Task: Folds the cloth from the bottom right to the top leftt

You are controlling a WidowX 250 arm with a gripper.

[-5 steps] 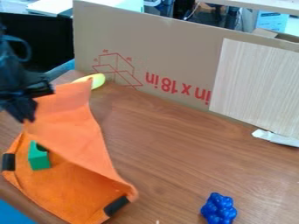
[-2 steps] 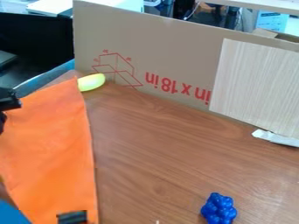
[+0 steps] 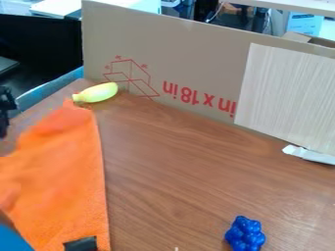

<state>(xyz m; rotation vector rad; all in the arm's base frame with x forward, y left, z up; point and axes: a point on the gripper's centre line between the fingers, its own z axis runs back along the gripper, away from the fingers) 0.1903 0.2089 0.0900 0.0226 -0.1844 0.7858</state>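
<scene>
The far side of the brown wooden table (image 3: 177,171) is bounded by an upright brown cardboard panel (image 3: 196,59), with a smooth yellow-green toy (image 3: 98,92) placed just beside the cloth's narrow far tip and a bumpy blue plastic toy (image 3: 245,234) set well apart at the near side. The soft orange fabric cloth (image 3: 68,181) is spread along the table's left, cut off by the view's edge, its straight right side ended by a black patch (image 3: 82,243). The black two-finger gripper (image 3: 5,110) is seen at the left edge, but whether it is released or clenched cannot be told.

An orange cloth (image 3: 65,181) is lying near the black gripper (image 3: 4,128); a bumpy blue toy (image 3: 245,235) is sitting farther off.
</scene>
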